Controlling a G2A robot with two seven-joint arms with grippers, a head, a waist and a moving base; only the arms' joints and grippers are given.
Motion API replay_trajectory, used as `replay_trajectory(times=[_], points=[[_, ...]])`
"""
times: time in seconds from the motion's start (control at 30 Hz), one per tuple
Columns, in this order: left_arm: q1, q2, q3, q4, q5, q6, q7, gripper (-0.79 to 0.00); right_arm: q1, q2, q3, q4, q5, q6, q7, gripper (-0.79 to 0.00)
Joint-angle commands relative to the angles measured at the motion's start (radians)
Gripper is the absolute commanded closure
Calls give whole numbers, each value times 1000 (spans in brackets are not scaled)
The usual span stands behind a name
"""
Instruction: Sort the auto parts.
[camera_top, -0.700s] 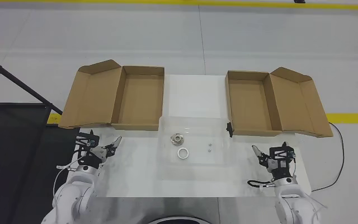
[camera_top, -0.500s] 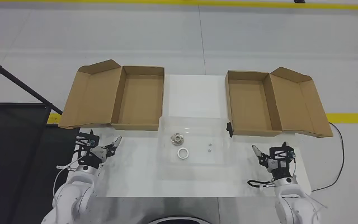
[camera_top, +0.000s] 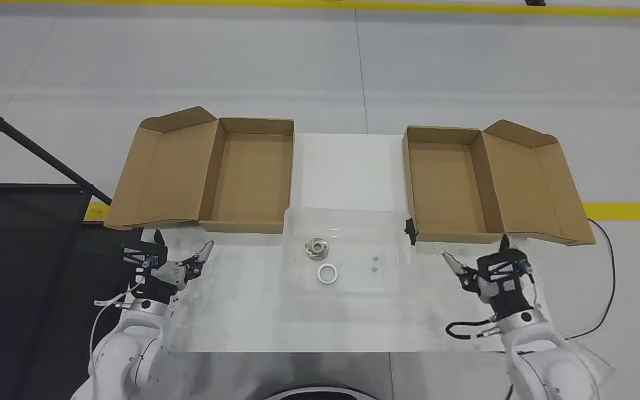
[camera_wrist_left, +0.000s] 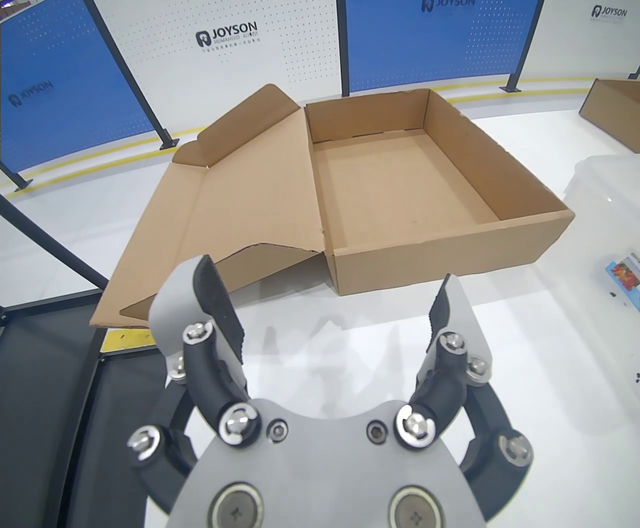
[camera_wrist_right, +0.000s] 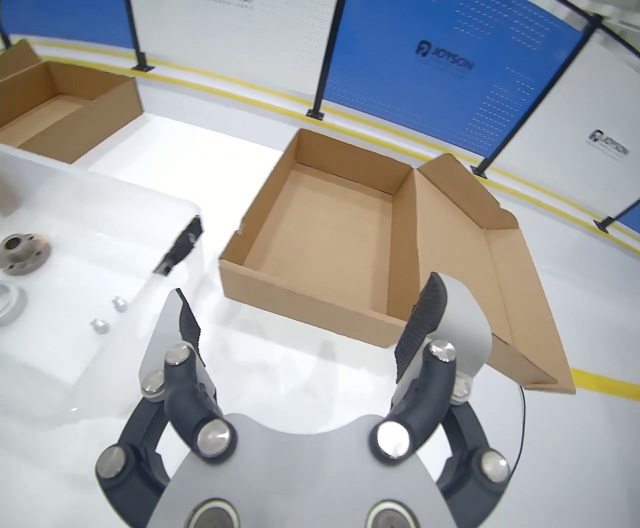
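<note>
As both arms shifted slightly, the left gripper (camera_wrist_left: 325, 280) and right gripper (camera_wrist_right: 306, 290) gaped open and empty at nine and three o'clock of the clear bin (camera_top: 390, 215). Inside it, the metal hub (camera_top: 317, 245), white ring (camera_top: 326, 272) and small bolts (camera_top: 374, 265) lay untouched, so sorting looked barely begun.

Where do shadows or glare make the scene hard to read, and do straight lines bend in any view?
Left wrist view: the left gripper casts faint shadows on the table. Right wrist view: glare whitens the clear bin, yet the metal flange is readable; the yellow floor line bows. Top view: soft light, lines straight.
</note>
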Motion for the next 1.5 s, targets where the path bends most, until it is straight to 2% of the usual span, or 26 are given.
replay_trajectory(times=[0.0, 0.1, 0.33, 0.73, 0.83, 0.93, 1.13, 1.23, 1.27, 1.37, 1.47], points=[[0, 0, 0, 0, 0, 0, 0, -785, 23, 3, -15, -53, -8, -54, 122, -785], [0, 0, 0, 0, 0, 0, 0, -785, 77, 6, -60, -107, 6, -124, 267, -785], [0, 0, 0, 0, 0, 0, 0, -785, 245, -1, -213, -127, 122, -137, 539, -785], [0, 0, 0, 0, 0, 0, 0, -785, 253, -2, -220, -127, 126, -134, 545, -785], [0, 0, 0, 0, 0, 0, 0, -785, 273, -4, -270, -110, 103, -129, 539, -785], [0, 0, 0, 0, 0, 0, 0, -785, 347, -11, -345, -102, 110, -126, 610, -785], [0, 0, 0, 0, 0, 0, 0, -785, 602, -34, -506, 24, 211, -116, 894, -785], [0, 0, 0, 0, 0, 0, 0, -785, 711, -48, -560, 107, 262, -90, 978, -683], [0, 0, 0, 0, 0, 0, 0, -785, 739, -52, -576, 132, 273, -86, 1003, -539], [0, 0, 0, 0, 0, 0, 0, -785, 802, -61, -609, 202, 302, -62, 1062, -391], [0, 0, 0, 0, 0, 0, 0, -785, 843, -67, -628, 261, 324, -52, 1101, -385]])
